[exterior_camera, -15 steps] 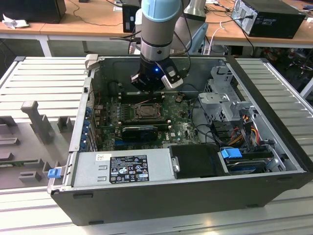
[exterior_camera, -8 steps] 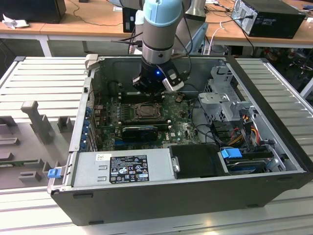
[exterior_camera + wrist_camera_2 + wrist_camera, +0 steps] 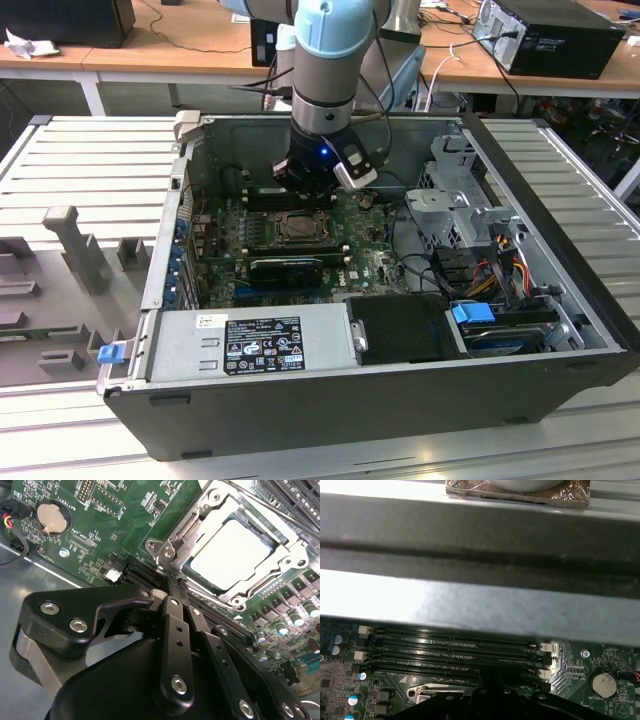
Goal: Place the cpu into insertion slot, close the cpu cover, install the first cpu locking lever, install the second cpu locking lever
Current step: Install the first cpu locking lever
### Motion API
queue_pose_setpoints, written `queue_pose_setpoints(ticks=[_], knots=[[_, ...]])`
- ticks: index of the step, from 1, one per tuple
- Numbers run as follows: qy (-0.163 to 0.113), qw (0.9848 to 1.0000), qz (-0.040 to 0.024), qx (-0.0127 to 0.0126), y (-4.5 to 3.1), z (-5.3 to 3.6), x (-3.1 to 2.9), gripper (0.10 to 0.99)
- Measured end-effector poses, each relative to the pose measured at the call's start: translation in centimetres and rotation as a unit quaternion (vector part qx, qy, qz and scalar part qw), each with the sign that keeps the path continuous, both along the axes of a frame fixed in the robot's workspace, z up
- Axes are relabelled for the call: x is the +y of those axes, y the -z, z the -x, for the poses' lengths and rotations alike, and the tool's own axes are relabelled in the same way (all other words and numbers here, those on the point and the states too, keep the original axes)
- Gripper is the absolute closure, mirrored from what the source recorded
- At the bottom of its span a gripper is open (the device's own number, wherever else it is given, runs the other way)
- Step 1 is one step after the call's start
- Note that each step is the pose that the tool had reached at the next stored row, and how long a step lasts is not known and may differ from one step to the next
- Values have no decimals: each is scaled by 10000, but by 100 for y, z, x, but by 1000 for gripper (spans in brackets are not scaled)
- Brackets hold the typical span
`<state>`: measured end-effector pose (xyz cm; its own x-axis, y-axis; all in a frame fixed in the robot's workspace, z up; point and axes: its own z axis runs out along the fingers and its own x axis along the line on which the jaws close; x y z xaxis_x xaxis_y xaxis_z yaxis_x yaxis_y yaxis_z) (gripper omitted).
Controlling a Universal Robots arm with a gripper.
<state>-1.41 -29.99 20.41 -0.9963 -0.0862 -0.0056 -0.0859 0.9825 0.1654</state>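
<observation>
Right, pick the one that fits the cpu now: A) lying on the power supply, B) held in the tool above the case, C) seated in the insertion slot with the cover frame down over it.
C: in the second wrist view the cpu sits in the insertion slot under the cpu cover.

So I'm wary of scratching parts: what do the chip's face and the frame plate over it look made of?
The square pale cpu looks like matte, brushed metal, with a soft even sheen. The silvery cpu cover framing it looks like bare stamped steel, shiny with bright edge glints, though plating can't be ruled out.
</observation>
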Motion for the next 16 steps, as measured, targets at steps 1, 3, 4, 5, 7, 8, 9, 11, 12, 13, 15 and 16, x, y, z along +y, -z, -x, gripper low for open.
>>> queue_pose_setpoints(ticks=[1,3,4,5,7,8,9,11,12,13,15,16], knots=[[0,10000,40,-1,1,-5,0,980],[-1,10000,73,0,6,-8,0,980],[-1,10000,84,1,9,-10,-1,980],[-2,10000,95,2,13,-13,-2,980],[-1,9999,107,2,23,-17,-2,980],[-1,10000,97,-6,36,-22,4,980],[-1,9999,110,-3,39,-24,3,980],[-1,9999,123,1,41,-26,-1,980],[0,9999,122,0,41,-27,-1,980],[-1,9999,113,1,41,-27,-1,980],[0,10000,89,-1,11,-27,0,980],[-1,10000,91,0,-11,-27,0,980]])
